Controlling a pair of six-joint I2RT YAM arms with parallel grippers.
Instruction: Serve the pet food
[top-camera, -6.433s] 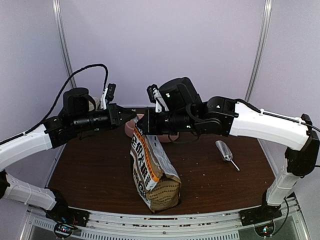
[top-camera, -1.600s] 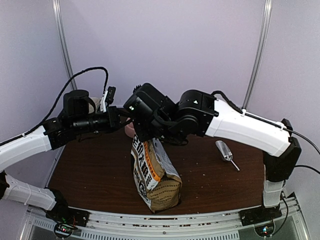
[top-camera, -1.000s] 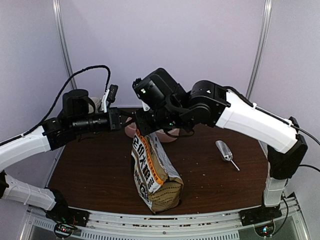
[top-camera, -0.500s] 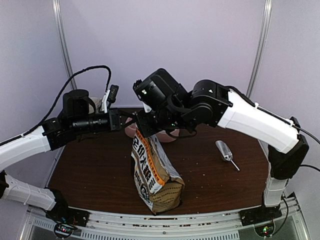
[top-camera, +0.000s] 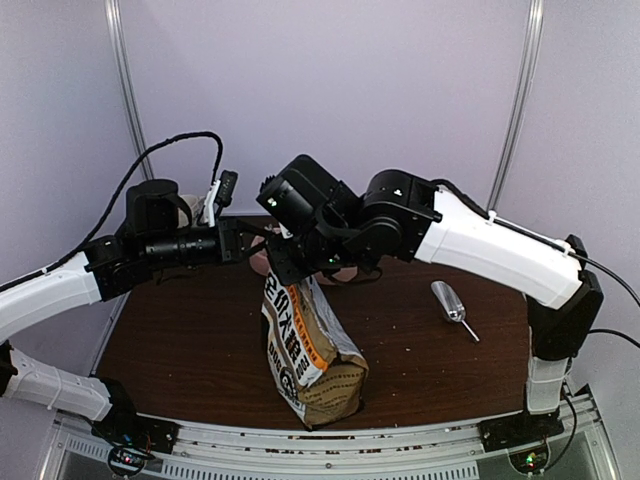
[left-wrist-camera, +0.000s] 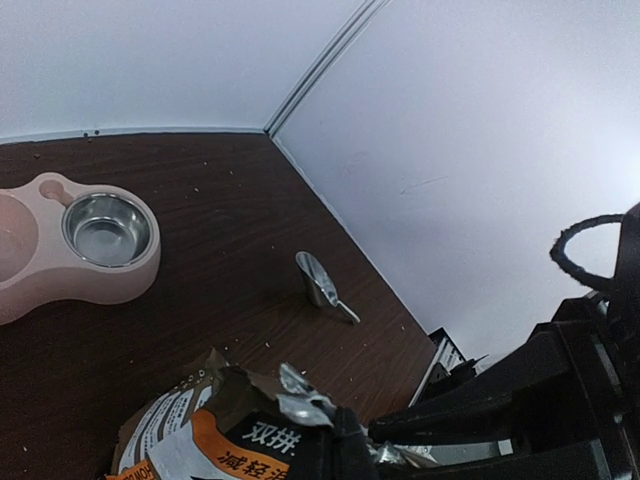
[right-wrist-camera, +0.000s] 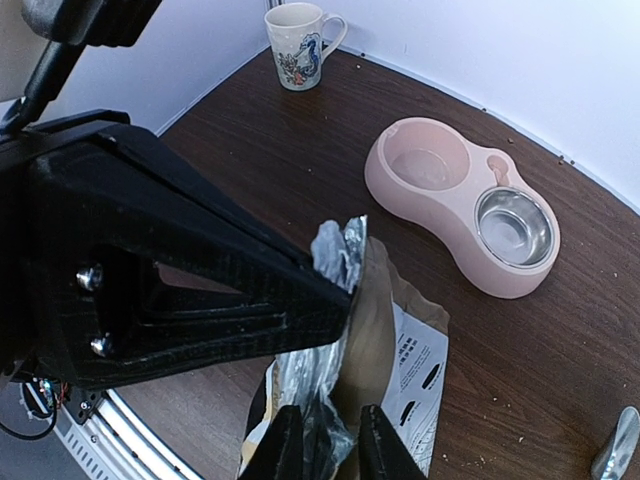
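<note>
At the torn mouth of the bag (top-camera: 305, 340), the left gripper (top-camera: 262, 240) and right gripper (right-wrist-camera: 325, 445) each clamp its foil lip. The pet food is hidden, presumably inside. An uneven tug could topple the leaning bag and spill kibble short of the pink bowl (right-wrist-camera: 455, 205).

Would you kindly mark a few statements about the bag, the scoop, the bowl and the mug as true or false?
1. The bag stands on the table. True.
2. The scoop lies inside the pink bowl. False: it lies on the table, right of the bag.
3. Kibble fills the bowl. False: both compartments look empty.
4. The left gripper and the right gripper meet at the bag's torn top. True.
5. The mug stands upright. True.
</note>
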